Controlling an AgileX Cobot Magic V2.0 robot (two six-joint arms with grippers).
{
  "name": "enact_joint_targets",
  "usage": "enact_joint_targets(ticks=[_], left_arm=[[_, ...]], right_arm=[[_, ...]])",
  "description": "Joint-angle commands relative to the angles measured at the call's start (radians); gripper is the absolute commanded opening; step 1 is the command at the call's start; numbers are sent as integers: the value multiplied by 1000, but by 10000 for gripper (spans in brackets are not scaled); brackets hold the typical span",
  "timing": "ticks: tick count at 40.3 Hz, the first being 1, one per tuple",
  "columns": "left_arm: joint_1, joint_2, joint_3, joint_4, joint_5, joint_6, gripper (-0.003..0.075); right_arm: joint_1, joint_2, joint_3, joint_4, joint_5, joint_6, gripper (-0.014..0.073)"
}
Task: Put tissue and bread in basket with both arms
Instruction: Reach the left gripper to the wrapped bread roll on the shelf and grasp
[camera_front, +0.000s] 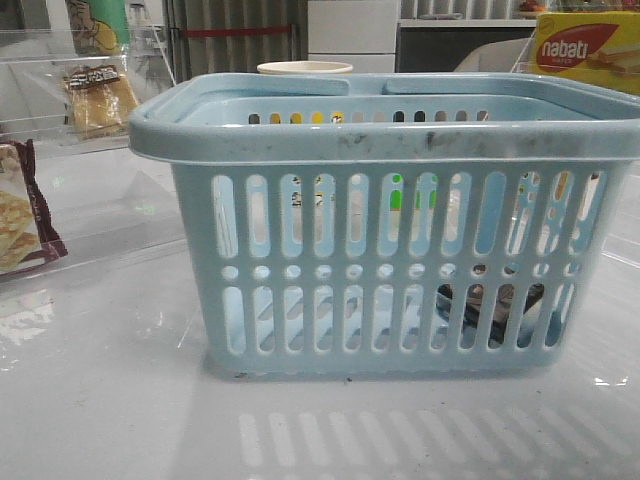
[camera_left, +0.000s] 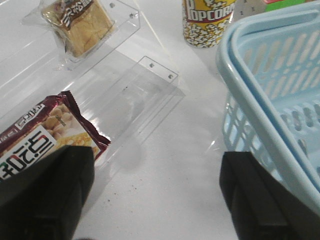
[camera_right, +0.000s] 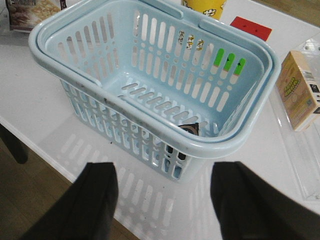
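The light-blue basket (camera_front: 390, 215) fills the middle of the front view and also shows in the left wrist view (camera_left: 272, 100) and the right wrist view (camera_right: 150, 75). The dark tissue pack (camera_front: 490, 305) lies inside it at the right front corner, and a bit of it shows in the right wrist view (camera_right: 191, 128). The bread packet (camera_front: 98, 98) rests on a clear shelf at the far left; it shows in the left wrist view (camera_left: 80, 25). My left gripper (camera_left: 157, 200) is open and empty over bare table beside the basket. My right gripper (camera_right: 162, 200) is open and empty above the table's front edge, near the basket.
A maroon-edged cracker bag (camera_front: 20, 215) lies left of the basket on a clear acrylic stand (camera_left: 125, 95). A popcorn cup (camera_left: 207, 22) stands behind the basket. A yellow Nabati box (camera_front: 585, 50) is at the back right, and a small yellow carton (camera_right: 300, 90) lies right of the basket.
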Motion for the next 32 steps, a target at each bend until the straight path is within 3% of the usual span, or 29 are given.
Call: enact_joint_targets(ticks=[1,7,16,32], left_arm=[[44,88,-109,3,-81,-1,586],[111,243,-224,-16,-79,-1,659],[194,460,-382,-80,-111,-22,665],[211,706,-541,-148,-388,-22,572]], right_arm=[[0,5,-24,-6,-74,-11,517],[0,5,-24,-6,-74,-11,517],[0,5,-24,-6,-74,-11,517],[0,5,-24,-6,-74,-11,517]])
